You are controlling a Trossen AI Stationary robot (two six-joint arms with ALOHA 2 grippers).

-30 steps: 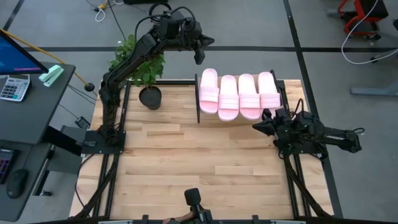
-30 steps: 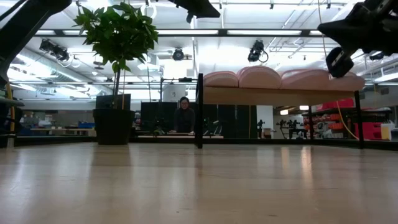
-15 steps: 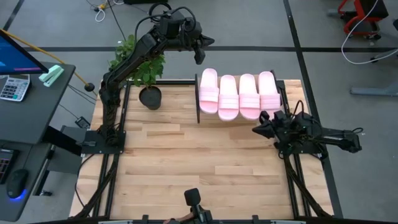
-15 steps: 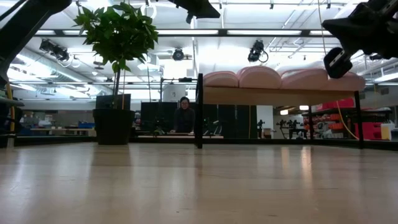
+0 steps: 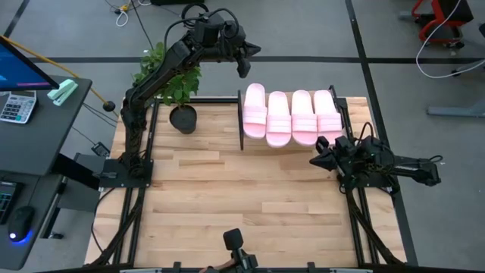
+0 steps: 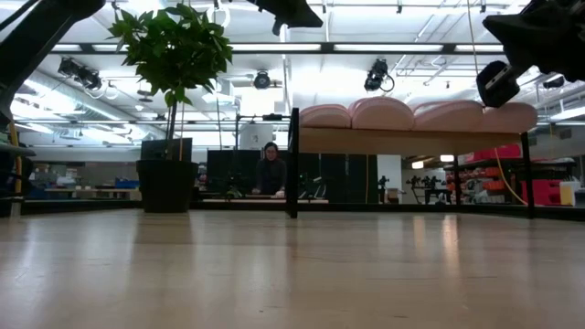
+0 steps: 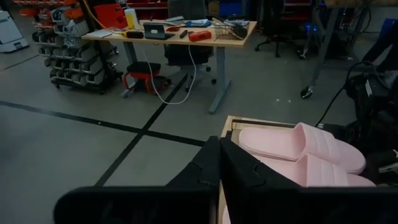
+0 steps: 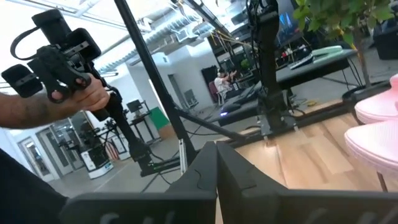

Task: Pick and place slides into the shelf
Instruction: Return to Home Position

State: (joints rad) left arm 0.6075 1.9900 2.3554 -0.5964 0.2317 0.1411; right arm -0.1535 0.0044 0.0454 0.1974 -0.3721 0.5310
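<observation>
The right hand (image 5: 319,151) has backed toward the desk's (image 5: 227,197) right edge, pressed together like the left hand (image 5: 243,67). The pale pink foam slides (image 5: 291,115) look light, squashy; grab straps.

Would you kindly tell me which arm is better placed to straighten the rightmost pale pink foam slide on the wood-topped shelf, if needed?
Probably the right. The right gripper hovers just in front of that slide, by the shelf's right end; the left gripper hangs beyond its far left corner.

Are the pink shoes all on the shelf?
Yes, on it. All four slides lie side by side on the shelf top.
</observation>
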